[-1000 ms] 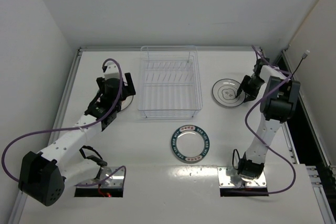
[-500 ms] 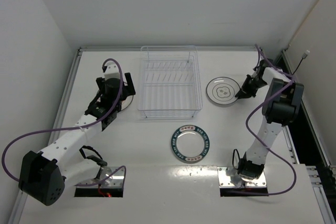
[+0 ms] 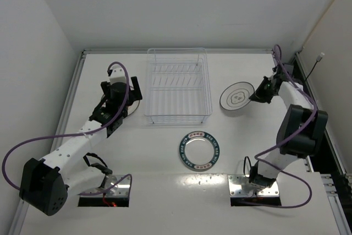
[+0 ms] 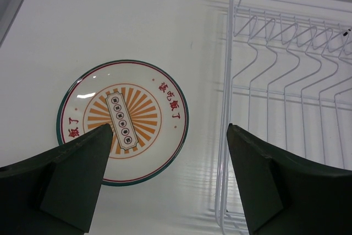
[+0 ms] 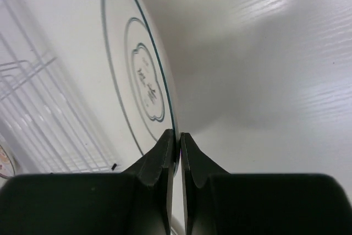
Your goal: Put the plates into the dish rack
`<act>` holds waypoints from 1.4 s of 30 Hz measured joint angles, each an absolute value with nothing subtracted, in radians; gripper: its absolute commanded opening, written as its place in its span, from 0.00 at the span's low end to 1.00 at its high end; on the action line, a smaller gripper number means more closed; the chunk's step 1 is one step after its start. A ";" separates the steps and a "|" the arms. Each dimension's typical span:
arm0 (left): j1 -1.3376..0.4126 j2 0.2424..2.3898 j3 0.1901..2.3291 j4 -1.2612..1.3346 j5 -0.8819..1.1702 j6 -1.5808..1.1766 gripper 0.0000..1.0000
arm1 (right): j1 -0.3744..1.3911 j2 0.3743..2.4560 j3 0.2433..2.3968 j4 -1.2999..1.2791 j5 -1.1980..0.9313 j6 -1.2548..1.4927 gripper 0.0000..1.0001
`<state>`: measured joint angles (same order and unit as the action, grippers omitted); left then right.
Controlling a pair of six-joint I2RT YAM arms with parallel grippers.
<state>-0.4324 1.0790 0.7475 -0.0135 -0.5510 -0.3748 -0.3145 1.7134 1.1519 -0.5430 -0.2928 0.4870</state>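
Note:
The clear dish rack (image 3: 177,85) stands at the back middle of the table; its wire dividers also show in the left wrist view (image 4: 286,81). My right gripper (image 3: 254,96) is shut on the rim of the white plate with grey rings (image 3: 236,98), which it holds tilted up on edge to the right of the rack; the wrist view shows the jaws (image 5: 177,136) pinching that plate (image 5: 137,81). My left gripper (image 3: 118,100) is open and hovers (image 4: 169,130) over the orange-patterned plate (image 4: 122,122), which lies flat left of the rack. The teal-rimmed plate (image 3: 199,149) lies flat in front of the rack.
White walls close in the table on the left, back and right. A raised rail (image 3: 77,75) runs along the left edge. The arm bases (image 3: 250,185) sit at the near edge, with purple cables looping beside them.
My right gripper has lifted the grey-ringed plate off the table and tipped it up on edge, while the right arm's elbow swung outward. The left arm has not moved.

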 measured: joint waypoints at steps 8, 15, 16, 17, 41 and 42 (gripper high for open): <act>-0.447 1.079 0.738 -0.014 -0.561 -0.374 0.83 | -0.276 1.493 1.121 -0.530 -0.213 0.525 0.00; -0.451 1.079 0.736 -0.014 -0.563 -0.374 0.83 | -0.056 1.350 1.290 -0.564 0.001 0.522 0.00; -0.451 1.079 0.736 -0.014 -0.563 -0.374 0.83 | -0.006 1.343 1.333 -0.563 0.044 0.520 0.00; -0.451 1.079 0.736 -0.014 -0.563 -0.374 0.83 | 0.040 1.343 1.373 -0.565 0.086 0.517 0.00; -0.451 1.079 0.735 -0.014 -0.558 -0.371 0.83 | 0.431 1.883 1.777 -0.629 0.662 0.414 0.00; -0.451 1.079 0.735 -0.014 -0.558 -0.371 0.83 | 0.435 1.890 1.777 -0.628 0.661 0.415 0.00</act>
